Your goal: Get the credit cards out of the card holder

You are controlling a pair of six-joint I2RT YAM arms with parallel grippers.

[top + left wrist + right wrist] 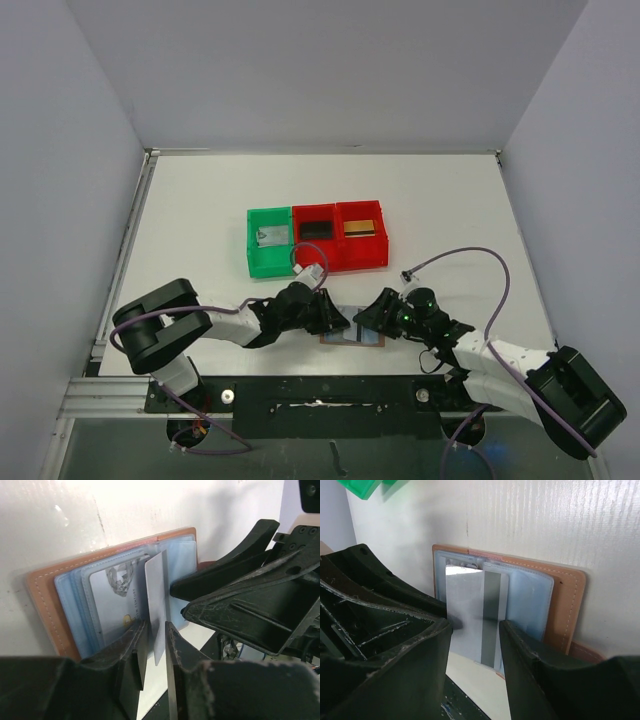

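Left pincer [156,630] is set narrowly around a thin silver-grey rectangular card [156,587], grip not discernible; the card is tilted up from a flat brown leather bifold holder [42,597] on the white bench [200,200]. Right pincer [475,625] is held open, empty.

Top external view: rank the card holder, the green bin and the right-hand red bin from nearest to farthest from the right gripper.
1. card holder, just left of the right gripper, at the near edge.
2. right-hand red bin, farther back, at the row's right end.
3. green bin, at the row's left end.
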